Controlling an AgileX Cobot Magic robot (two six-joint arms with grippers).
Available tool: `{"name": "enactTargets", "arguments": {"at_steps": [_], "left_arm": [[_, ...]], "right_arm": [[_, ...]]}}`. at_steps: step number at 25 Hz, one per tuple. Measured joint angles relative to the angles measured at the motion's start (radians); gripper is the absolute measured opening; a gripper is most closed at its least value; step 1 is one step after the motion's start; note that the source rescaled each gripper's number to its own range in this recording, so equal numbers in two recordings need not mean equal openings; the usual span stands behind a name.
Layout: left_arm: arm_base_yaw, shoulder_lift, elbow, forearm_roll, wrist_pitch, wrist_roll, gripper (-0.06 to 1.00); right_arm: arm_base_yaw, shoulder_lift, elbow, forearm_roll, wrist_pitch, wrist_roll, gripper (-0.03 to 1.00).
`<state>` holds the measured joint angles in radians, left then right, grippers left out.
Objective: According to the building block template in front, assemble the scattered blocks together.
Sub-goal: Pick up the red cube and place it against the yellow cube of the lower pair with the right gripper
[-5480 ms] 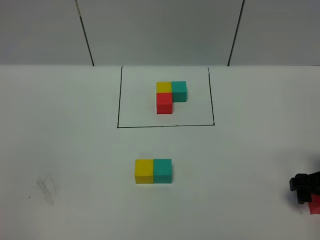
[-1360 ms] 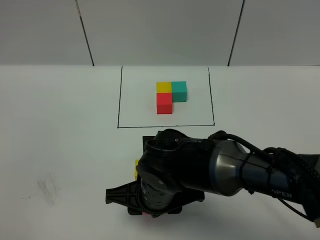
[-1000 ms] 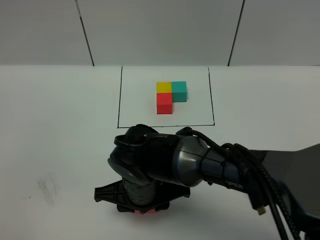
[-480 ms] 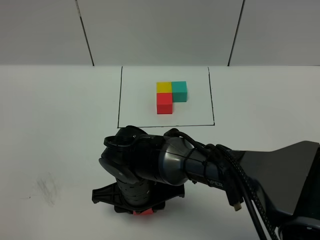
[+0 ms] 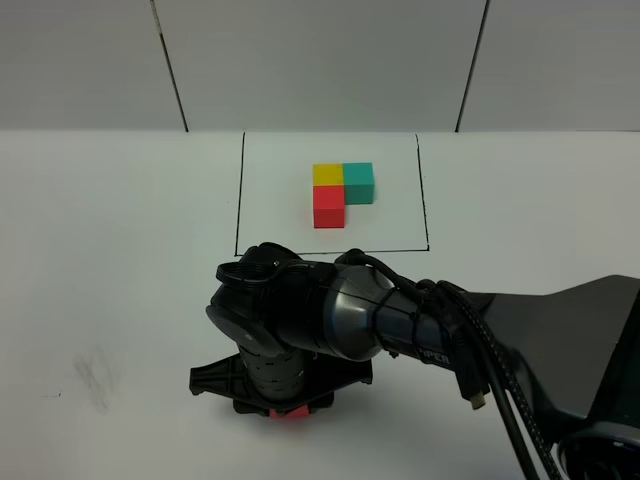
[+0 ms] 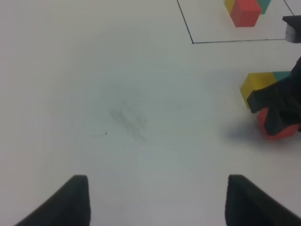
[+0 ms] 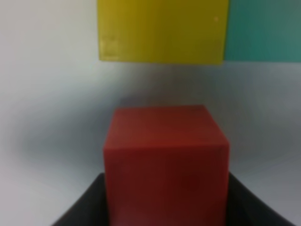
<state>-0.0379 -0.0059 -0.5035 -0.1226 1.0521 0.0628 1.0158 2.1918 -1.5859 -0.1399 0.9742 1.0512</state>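
The building block template (image 5: 340,190), a yellow, teal and red L, lies inside the black drawn rectangle (image 5: 238,200); its red cube (image 6: 244,12) also shows in the left wrist view. My right gripper (image 5: 290,404) reaches across the middle and is shut on the red cube (image 5: 291,412) (image 7: 164,155) (image 6: 278,132), low over the table. The cube sits just in front of the yellow cube (image 7: 162,30) (image 6: 257,84), with a small gap. The teal cube (image 7: 263,30) (image 6: 282,75) touches the yellow one. In the exterior high view the arm hides both. My left gripper (image 6: 164,207) stands open and empty.
The right arm (image 5: 330,320) and its cables (image 5: 490,370) cover the middle and right front of the white table. A faint grey smudge (image 5: 95,375) (image 6: 127,120) marks the table at the left front.
The right arm came in from the right edge carrying the red cube. Over the last second it edged the cube slightly right and back toward the yellow cube.
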Motion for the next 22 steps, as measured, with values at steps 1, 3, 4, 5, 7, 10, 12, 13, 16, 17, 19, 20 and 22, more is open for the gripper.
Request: {"name": "enactTargets", "arguments": {"at_steps": [1, 3, 4, 5, 7, 10, 12, 13, 16, 17, 19, 20, 22], "left_arm": [[0.000, 0.000, 0.000, 0.000, 0.000, 0.000, 0.35], [0.000, 0.000, 0.000, 0.000, 0.000, 0.000, 0.35], [0.000, 0.000, 0.000, 0.000, 0.000, 0.000, 0.35], [0.000, 0.000, 0.000, 0.000, 0.000, 0.000, 0.35], [0.000, 0.000, 0.000, 0.000, 0.000, 0.000, 0.35], [0.000, 0.000, 0.000, 0.000, 0.000, 0.000, 0.35], [0.000, 0.000, 0.000, 0.000, 0.000, 0.000, 0.35], [0.000, 0.000, 0.000, 0.000, 0.000, 0.000, 0.35], [0.000, 0.000, 0.000, 0.000, 0.000, 0.000, 0.35], [0.000, 0.000, 0.000, 0.000, 0.000, 0.000, 0.35], [0.000, 0.000, 0.000, 0.000, 0.000, 0.000, 0.35], [0.000, 0.000, 0.000, 0.000, 0.000, 0.000, 0.35], [0.000, 0.000, 0.000, 0.000, 0.000, 0.000, 0.35]], "right_arm": [[0.000, 0.000, 0.000, -0.003, -0.002, 0.000, 0.02], [0.000, 0.000, 0.000, -0.009, -0.005, 0.000, 0.02], [0.000, 0.000, 0.000, -0.009, -0.007, 0.000, 0.02], [0.000, 0.000, 0.000, -0.009, -0.012, 0.000, 0.02], [0.000, 0.000, 0.000, -0.014, -0.022, 0.000, 0.02], [0.000, 0.000, 0.000, -0.015, -0.036, -0.004, 0.02], [0.000, 0.000, 0.000, -0.015, -0.038, -0.004, 0.02], [0.000, 0.000, -0.001, -0.015, -0.040, -0.004, 0.02], [-0.002, 0.000, -0.001, -0.015, -0.043, -0.006, 0.02], [-0.006, 0.000, -0.001, -0.014, -0.043, -0.007, 0.02], [-0.011, 0.000, -0.001, -0.014, -0.043, -0.008, 0.02], [-0.014, 0.000, -0.001, -0.016, -0.043, -0.007, 0.02], [-0.014, 0.000, -0.001, -0.016, -0.043, -0.007, 0.02]]}}
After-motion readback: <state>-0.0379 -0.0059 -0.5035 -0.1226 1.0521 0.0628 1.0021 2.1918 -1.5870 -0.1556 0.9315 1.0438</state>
